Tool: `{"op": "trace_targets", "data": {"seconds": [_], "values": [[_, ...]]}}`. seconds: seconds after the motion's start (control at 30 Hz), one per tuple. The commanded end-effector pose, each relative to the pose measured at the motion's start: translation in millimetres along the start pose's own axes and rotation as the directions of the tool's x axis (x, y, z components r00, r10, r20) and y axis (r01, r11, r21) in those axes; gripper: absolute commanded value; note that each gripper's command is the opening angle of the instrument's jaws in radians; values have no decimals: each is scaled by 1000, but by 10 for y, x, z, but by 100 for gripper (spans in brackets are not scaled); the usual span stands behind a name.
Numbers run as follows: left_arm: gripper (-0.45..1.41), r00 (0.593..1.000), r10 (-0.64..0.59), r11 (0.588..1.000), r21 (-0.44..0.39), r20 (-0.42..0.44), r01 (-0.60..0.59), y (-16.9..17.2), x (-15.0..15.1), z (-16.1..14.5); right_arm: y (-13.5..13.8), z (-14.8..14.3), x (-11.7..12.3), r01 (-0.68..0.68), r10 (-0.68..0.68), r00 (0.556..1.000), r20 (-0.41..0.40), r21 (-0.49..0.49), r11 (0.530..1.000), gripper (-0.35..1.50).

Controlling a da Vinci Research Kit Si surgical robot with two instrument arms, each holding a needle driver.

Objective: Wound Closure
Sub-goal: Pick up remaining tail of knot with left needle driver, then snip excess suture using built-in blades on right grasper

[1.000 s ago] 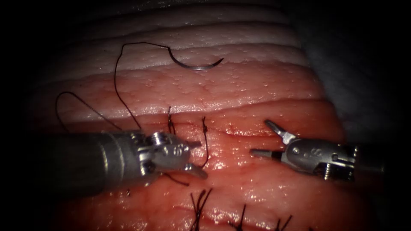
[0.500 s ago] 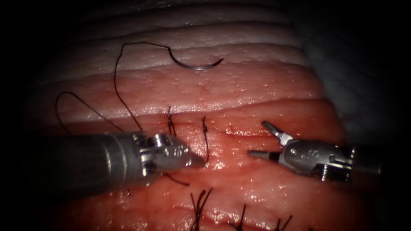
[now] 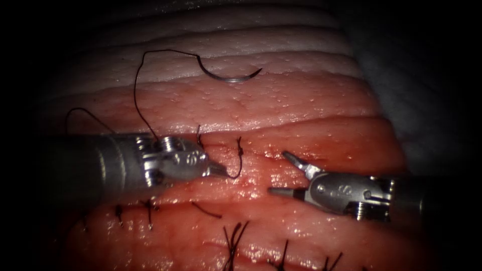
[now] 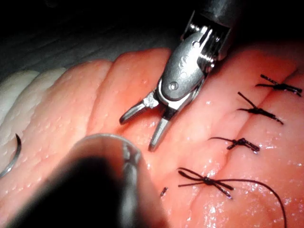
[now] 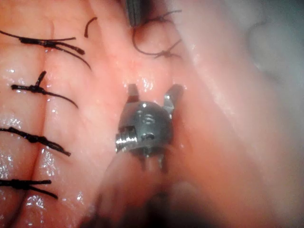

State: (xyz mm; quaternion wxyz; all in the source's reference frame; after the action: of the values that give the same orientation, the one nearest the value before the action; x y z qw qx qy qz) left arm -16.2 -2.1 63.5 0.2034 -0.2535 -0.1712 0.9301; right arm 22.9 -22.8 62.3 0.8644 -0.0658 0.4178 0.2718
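- Your tissue [image 3: 301,105] carries the needle [image 3: 228,75] loose on its far side, outside the flesh; nudged, it could slide off.
- Your left tool [image 3: 217,169], jaws clenched on the thread [image 3: 240,159], could tear the knot by tugging.
- Your right tool [image 3: 283,173], jaws released and empty, could snag nearby stitches.

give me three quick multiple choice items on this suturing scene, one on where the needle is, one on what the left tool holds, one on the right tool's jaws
1. Where is the needle?
A. lying free on the tissue
B. in the right tool
C. driven into the cut

2. What does the left tool hold?
A. needle
B. thread
C. nothing

3. The right tool's jaws are:
A. shut on thread
B. open
C. shut on tissue

Key: 1 A, the needle lies on the pale far tissue, away from both tools. 2 B, its shut tip meets the thread loop. 3 B, its jaws stand spread, holding nothing.
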Motion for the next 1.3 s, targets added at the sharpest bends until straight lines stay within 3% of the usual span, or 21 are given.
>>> {"op": "trace_targets", "data": {"seconds": [0.03, 0.07, 0.5, 1.17, 1.27, 1.3], "values": [[-45, 1000, 2, 1000, 4, -4, -2, -4, 3, 4, -10, 15, 6, 9, -9, 1000, -9, 9, 1000, 84], [-45, 1000, -1, 1000, 6, -8, 1, -5, 3, 2, -11, 18, 9, 9, -9, 1000, -12, 13, 1000, 78], [-45, 999, 2, 1000, 13, -36, -2, -8, 12, -12, -18, 69, 38, 69, -76, 993, -93, -73, 995, 84], [-45, 999, 7, 1000, 17, -39, -7, -1, 14, -15, -20, 107, 52, 89, -96, 989, -108, -72, 993, 79], [-45, 999, 6, 1000, 19, -41, -5, 0, 14, -15, -21, 108, 52, 90, -97, 989, -110, -71, 993, 68], [-45, 999, 6, 1000, 16, -42, -6, 0, 14, -15, -21, 108, 51, 91, -98, 989, -114, -71, 993, 10]]}}
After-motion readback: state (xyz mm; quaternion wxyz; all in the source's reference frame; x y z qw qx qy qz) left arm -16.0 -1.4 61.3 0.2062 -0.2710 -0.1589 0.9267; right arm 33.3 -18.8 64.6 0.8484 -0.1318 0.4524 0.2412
